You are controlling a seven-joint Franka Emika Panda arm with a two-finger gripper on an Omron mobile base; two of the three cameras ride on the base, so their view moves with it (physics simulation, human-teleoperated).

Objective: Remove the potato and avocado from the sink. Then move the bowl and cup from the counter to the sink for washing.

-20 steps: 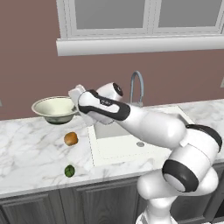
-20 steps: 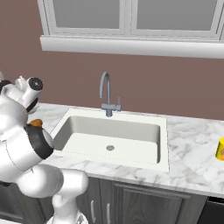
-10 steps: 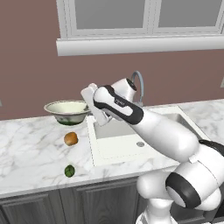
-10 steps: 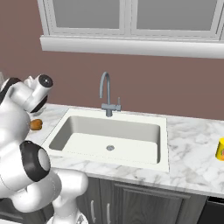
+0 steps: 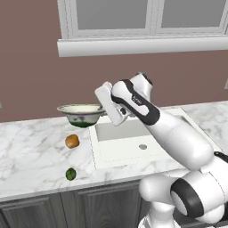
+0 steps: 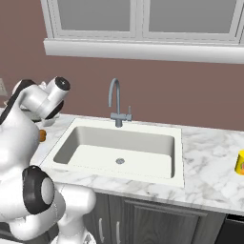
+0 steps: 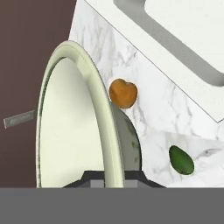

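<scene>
The tool (image 5: pixel 105 103) is clamped on the rim of the bowl (image 5: pixel 81 114), its jaws pinching the wall near the edge, as the hand view shows with the rim running between the two tips. A second ago the bowl sat further from the sink (image 5: pixel 133 141), out over the desk (image 5: pixel 31 156); since then the arm has carried it sideways toward the basin, and it now hangs in the air just beside the sink's back left corner, roughly level.

The potato (image 5: pixel 72 141) and the avocado (image 5: pixel 70 173) both lie on the desk beside the sink, apart from each other and from the basin, so the first half of the task looks finished. The basin itself holds nothing but its drain. The bowl appears to be mid-transfer: it likely needs to travel a little further over the sink and be lowered before release. The cup (image 6: pixel 240 162) stands on the desk on the far side of the sink, not yet handled.
</scene>
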